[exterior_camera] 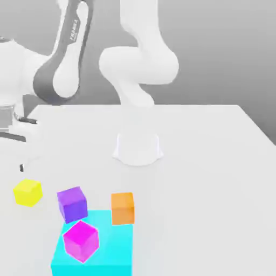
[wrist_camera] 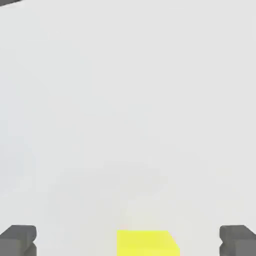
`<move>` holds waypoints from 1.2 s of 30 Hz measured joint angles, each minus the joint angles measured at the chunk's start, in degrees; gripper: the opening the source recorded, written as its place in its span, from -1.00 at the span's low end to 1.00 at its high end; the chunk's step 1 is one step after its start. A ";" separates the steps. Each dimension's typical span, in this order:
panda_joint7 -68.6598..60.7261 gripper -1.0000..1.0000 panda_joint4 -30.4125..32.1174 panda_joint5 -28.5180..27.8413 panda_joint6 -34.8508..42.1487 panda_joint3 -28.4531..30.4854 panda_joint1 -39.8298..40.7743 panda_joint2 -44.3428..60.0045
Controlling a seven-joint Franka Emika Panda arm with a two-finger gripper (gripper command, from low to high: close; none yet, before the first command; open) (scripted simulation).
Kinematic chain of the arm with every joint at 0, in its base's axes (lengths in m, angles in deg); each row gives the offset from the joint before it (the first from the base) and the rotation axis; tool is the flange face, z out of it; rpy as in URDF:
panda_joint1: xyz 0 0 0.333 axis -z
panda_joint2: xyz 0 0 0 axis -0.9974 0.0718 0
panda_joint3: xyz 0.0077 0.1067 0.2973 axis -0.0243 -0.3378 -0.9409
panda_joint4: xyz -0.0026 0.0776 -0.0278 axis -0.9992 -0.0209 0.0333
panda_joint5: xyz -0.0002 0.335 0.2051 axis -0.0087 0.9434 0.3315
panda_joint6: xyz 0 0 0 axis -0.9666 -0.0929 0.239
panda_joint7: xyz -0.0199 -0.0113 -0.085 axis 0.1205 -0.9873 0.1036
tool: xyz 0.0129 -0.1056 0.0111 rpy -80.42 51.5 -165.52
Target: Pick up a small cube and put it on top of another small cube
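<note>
Four small cubes sit on the white table (exterior_camera: 215, 161); the yellow cube (exterior_camera: 28, 192) lies alone at about 9 o'clock of the purple cube (exterior_camera: 72, 204), well apart from the orange cube (exterior_camera: 123, 208); gripper (wrist_camera: 128, 241) hangs above it, fingers (wrist_camera: 19, 240) spread wide either side, likely lining up a grasp; the cube is bright, plain, square-edged, untouched; a magenta cube (exterior_camera: 81, 240) rests on a cyan block (exterior_camera: 116, 253).

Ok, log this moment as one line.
phase: approach | hand: open, above target | target: small bright yellow cube, on white table, ungrasped
</note>
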 joint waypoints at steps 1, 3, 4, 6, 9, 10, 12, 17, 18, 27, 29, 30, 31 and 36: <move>-2.87 0.00 0.13 3.14 -1.35 -1.43 1.40 2.31; -7.76 0.00 -0.41 9.21 -4.22 -5.62 4.71 6.72; -9.89 0.00 -0.85 11.96 -5.69 -8.06 6.61 8.83; -13.49 0.00 -1.82 16.57 -8.76 -13.22 10.78 12.91; -14.66 -1.00 -2.20 18.04 -9.90 -15.18 12.43 14.38; -14.64 -1.00 -2.20 18.03 -9.87 -15.19 12.44 14.38; -14.59 -1.00 -2.20 17.98 -9.78 -15.19 12.45 14.37; -9.96 -1.00 -0.91 11.93 -6.32 -10.14 8.76 9.56; -7.76 -1.00 -0.41 8.98 -4.90 -8.48 7.76 7.50; 1.92 -1.00 -6.16 -3.31 7.62 -10.43 -1.46 -0.21; 2.60 -1.00 -8.43 -3.93 10.30 -11.79 -4.19 -0.69; 2.92 -1.00 -9.58 -4.20 11.67 -12.47 -5.55 -0.93; 3.17 -1.00 -10.73 -4.39 13.03 -13.30 -6.75 -1.16; 4.41 -1.00 -16.48 -5.24 19.83 -16.83 -13.39 -2.28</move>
